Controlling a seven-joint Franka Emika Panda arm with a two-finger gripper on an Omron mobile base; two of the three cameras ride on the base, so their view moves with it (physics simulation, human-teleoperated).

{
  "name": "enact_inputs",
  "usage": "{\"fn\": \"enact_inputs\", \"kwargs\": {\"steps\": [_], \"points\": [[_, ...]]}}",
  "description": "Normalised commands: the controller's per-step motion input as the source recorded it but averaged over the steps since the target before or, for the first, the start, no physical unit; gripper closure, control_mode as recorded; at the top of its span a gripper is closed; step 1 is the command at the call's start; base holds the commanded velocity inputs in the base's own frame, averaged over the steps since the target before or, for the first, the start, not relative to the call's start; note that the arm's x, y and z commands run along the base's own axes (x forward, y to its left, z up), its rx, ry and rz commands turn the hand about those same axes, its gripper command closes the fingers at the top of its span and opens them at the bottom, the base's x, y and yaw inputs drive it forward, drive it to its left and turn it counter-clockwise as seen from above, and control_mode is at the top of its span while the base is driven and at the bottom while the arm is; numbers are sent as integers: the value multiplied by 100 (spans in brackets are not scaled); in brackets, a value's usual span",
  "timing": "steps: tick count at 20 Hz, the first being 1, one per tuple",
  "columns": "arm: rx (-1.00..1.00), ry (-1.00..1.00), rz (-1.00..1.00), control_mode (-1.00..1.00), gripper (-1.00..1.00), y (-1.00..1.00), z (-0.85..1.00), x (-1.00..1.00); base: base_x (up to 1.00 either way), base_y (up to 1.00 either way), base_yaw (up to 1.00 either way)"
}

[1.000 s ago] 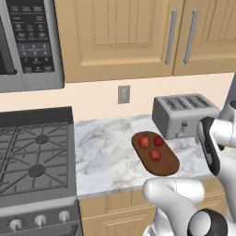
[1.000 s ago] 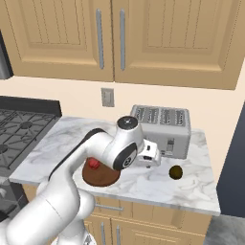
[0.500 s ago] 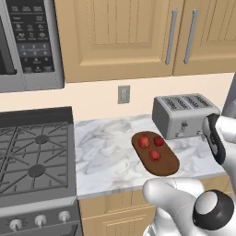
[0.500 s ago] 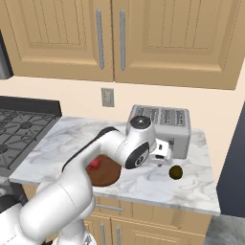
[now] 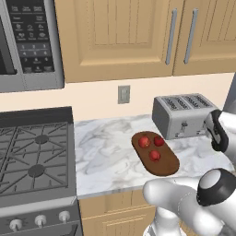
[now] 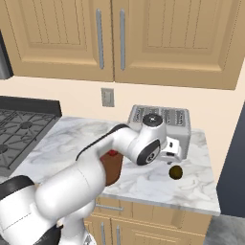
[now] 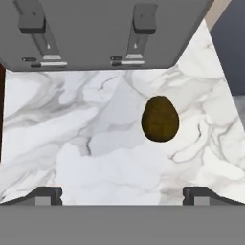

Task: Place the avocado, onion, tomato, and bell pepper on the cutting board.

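Note:
The avocado (image 7: 160, 118), a dark olive-brown lump, lies on the marble counter in front of the toaster, also seen as avocado (image 6: 176, 172). My gripper (image 7: 122, 195) hangs open just above it, empty, with the avocado ahead of the fingertips (image 7: 46, 194) and right of centre; from the side the gripper (image 6: 175, 158) sits directly over it. The cutting board (image 5: 166, 166) is a dark reddish-brown board left of the toaster, half hidden by my arm as cutting board (image 6: 113, 170). Three small red pieces (image 5: 155, 156) lie on it; I cannot tell onion, tomato and bell pepper apart.
A silver toaster (image 5: 183, 115) stands against the wall right behind the avocado, its front toaster (image 7: 105, 33) close above the gripper. A gas stove (image 5: 32, 156) fills the left. The counter's right edge (image 6: 213, 182) is near the avocado. Cabinets hang overhead.
The arm has swung right, carrying the open hand from beside the board to above the avocado. The pieces on the board have not moved.

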Motion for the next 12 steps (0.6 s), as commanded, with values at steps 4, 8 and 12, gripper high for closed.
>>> {"fn": "enact_inputs", "kwargs": {"steps": [4,8,12], "points": [[0,5,0,-100,-100,-26,-3,21,0,0,0],[0,7,0,-100,-100,-21,-11,23,0,0,0],[0,8,0,-100,-100,-21,-25,15,0,0,0]]}}
